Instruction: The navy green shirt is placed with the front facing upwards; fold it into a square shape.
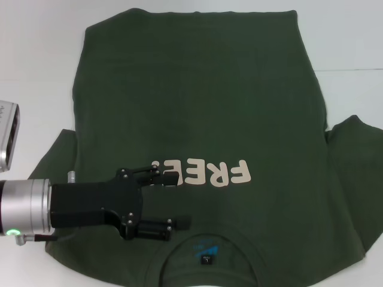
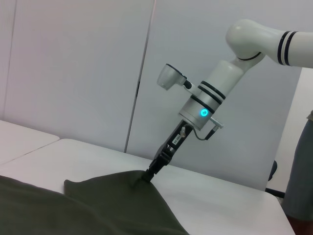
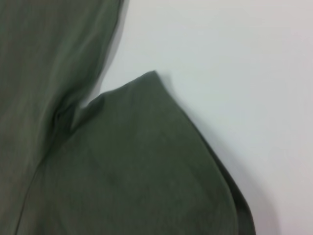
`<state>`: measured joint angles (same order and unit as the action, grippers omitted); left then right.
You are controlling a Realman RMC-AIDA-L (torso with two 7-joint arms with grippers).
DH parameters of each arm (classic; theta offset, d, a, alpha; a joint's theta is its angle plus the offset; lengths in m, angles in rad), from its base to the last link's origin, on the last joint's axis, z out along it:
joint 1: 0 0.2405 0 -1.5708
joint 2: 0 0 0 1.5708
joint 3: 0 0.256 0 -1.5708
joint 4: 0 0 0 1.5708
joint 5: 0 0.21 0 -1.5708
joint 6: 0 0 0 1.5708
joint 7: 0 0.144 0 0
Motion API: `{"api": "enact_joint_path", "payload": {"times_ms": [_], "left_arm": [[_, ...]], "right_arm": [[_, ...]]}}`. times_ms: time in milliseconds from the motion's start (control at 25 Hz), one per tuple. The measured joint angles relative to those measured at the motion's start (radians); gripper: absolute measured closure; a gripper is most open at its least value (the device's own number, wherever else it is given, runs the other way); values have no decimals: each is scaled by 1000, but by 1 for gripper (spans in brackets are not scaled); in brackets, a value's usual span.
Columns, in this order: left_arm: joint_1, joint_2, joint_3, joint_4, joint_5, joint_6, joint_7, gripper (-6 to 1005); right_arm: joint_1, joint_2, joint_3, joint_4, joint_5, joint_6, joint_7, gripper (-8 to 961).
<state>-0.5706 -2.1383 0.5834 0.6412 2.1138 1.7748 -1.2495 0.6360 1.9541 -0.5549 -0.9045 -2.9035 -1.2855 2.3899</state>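
- The navy green shirt (image 1: pixel 197 113) lies spread flat on the white table (image 1: pixel 36 54), front up, its cream "FREE!" lettering (image 1: pixel 206 173) across the chest and the round collar with a small dark label (image 1: pixel 206 259) at the near edge in the head view.
- The left gripper (image 1: pixel 170 200) reaches in from the left side, over the shirt's shoulder area just beside the collar. Its two black fingers (image 1: pixel 158 172) stand apart with nothing between them, one near the lettering and the other near the collar.
- In the left wrist view, the right gripper (image 2: pixel 148 175) comes down at a slant onto the edge of the shirt; its tip meets the cloth, but I cannot tell how its fingers stand.
- The right wrist view shows one short sleeve (image 3: pixel 142 161) with its edge lifted slightly off the table.
- A grey-and-white camera on the left arm shows at the head view's left edge.
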Motion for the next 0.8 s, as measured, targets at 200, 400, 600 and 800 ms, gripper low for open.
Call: {"api": "enact_joint_path", "payload": {"times_ms": [200,400,600,800], "left_arm": [[-1,0,-1,0,0,0,-1,113],[-4,0,-1,0,0,0,-2,114],[-6,-5,-2,0,0,-5,-2,114],[-6,-9,-2,0,0,-7,-2,115]], "right_arm": [[8,0,0,-3,0,20,0,931],[9,0,0,-6,1,34,-2,932],[19,8,0,-52,40,-14,-21,930],[41,21,-50,-96,159,-107,-28,928]]}}
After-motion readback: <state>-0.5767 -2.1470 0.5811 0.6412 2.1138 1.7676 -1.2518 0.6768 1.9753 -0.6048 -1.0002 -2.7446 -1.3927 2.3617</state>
